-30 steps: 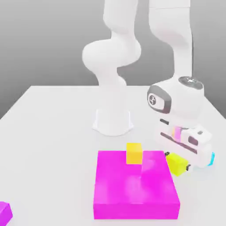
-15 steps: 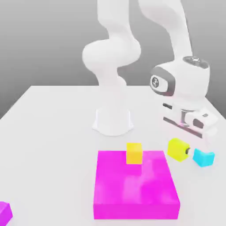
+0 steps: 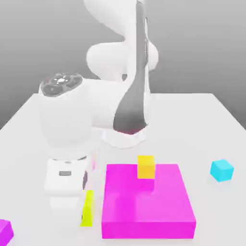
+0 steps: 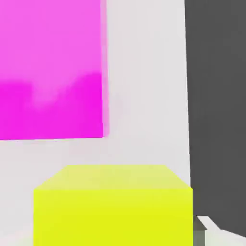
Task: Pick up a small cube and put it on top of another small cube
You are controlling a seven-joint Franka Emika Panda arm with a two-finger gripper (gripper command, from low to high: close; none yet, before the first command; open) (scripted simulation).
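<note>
Exterior view: we see white counter (image 3: 192, 125), grey backdrop (image 3: 29, 43), cyan cube (image 3: 222, 170). Hand view: our end effector (image 4: 113, 230) pinches the lemon-yellow cube (image 4: 113, 211).

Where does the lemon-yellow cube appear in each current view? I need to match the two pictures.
Exterior view: the lemon-yellow cube is low, between the gripper's white body and the magenta block.
Hand view: the cube is large, nearest the camera.
Shared landmark: the magenta block.
</note>
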